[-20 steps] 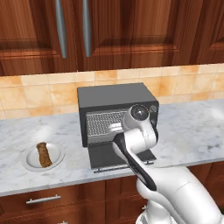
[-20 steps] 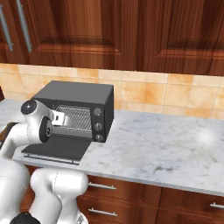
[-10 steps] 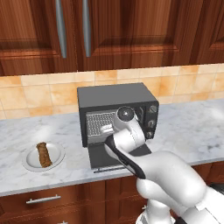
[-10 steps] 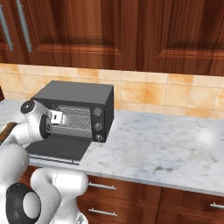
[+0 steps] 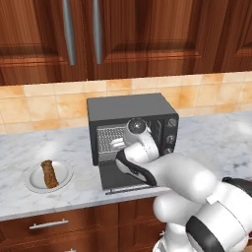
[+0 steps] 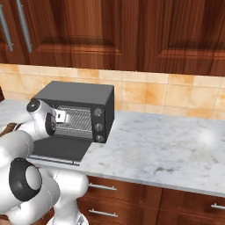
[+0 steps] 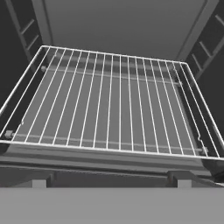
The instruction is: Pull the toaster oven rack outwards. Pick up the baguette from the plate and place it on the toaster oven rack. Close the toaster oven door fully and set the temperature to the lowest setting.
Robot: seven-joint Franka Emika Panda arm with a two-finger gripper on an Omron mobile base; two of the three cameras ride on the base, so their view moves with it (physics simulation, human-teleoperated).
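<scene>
The toaster oven [image 5: 129,110] stands on the counter with its door [image 5: 118,179] dropped flat in front. Its silver wire rack [image 7: 109,103] sits inside the cavity, with its front bar just ahead of my fingertips [image 7: 41,179]. My gripper [image 7: 111,179] is open and holds nothing. It hovers at the cavity mouth [image 5: 117,143], above the open door [image 6: 57,149]. Left of the oven, the brown baguette [image 5: 48,173] lies on the white plate [image 5: 32,182]. Three knobs [image 6: 99,126] run down the oven's right side.
Wooden cabinets hang above the tiled backsplash. The marble counter [image 6: 167,149] stretches wide to the right of the oven. Drawers with silver handles [image 5: 48,224] sit below the counter edge.
My arm has swung left across the oven front, bringing the hand before the middle of the cavity. The jaws stayed open; the baguette, plate and door have not moved.
</scene>
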